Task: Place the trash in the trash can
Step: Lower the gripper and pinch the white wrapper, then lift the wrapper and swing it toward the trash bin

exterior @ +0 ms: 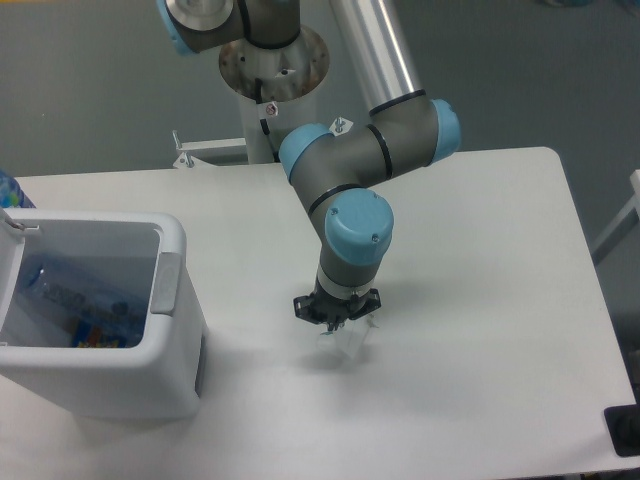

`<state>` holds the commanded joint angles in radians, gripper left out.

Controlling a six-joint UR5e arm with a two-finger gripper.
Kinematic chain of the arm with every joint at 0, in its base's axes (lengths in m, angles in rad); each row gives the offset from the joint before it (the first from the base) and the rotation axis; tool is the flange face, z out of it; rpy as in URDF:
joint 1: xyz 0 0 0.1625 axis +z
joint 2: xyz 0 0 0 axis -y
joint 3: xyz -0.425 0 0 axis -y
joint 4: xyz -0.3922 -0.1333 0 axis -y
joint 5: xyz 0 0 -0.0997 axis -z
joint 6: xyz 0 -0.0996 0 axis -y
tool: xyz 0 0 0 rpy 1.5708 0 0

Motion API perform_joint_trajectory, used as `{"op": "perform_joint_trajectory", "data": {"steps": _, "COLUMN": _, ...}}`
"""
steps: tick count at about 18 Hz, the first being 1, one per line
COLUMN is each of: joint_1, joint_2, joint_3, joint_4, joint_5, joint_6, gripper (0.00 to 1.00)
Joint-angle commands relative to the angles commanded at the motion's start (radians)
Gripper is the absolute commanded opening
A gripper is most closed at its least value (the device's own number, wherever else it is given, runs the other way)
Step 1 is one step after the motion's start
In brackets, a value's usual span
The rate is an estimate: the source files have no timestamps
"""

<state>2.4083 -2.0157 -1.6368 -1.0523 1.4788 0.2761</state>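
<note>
One item lay inside the trash can (170, 290) — pincer (337, 322) pinched a small clear item (352, 338) off the surface (480, 300), not yet binned.

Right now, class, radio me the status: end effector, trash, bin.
End effector low above table, over a small clear item, grip unconfirmed. Trash can at left, blue-printed item inside. Path to bin open.

Trash can (172, 300): white plastic, smooth, slight sheen, grey handle; table (480, 300): matt white, smooth; arm (345, 170): matt grey shell, glossy blue plastic caps, brushed metal tube; gripper (337, 318): black, matt.
</note>
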Motion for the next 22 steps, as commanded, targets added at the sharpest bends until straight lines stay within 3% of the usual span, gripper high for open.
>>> {"op": "perform_joint_trajectory", "data": {"steps": 9, "joint_1": 0.075, "joint_2": 0.005, "joint_3": 0.123, "joint_4": 0.000, "joint_5": -0.158, "joint_6": -0.024, "gripper": 0.05}}
{"op": "perform_joint_trajectory", "data": {"steps": 16, "joint_1": 0.095, "joint_2": 0.012, "joint_3": 0.251, "joint_4": 0.002, "joint_5": -0.261, "joint_6": -0.123, "gripper": 0.05}}
{"op": "perform_joint_trajectory", "data": {"steps": 22, "joint_1": 0.106, "joint_2": 0.086, "joint_3": 0.316, "joint_4": 0.011, "joint_5": -0.313, "joint_6": -0.121, "gripper": 0.05}}
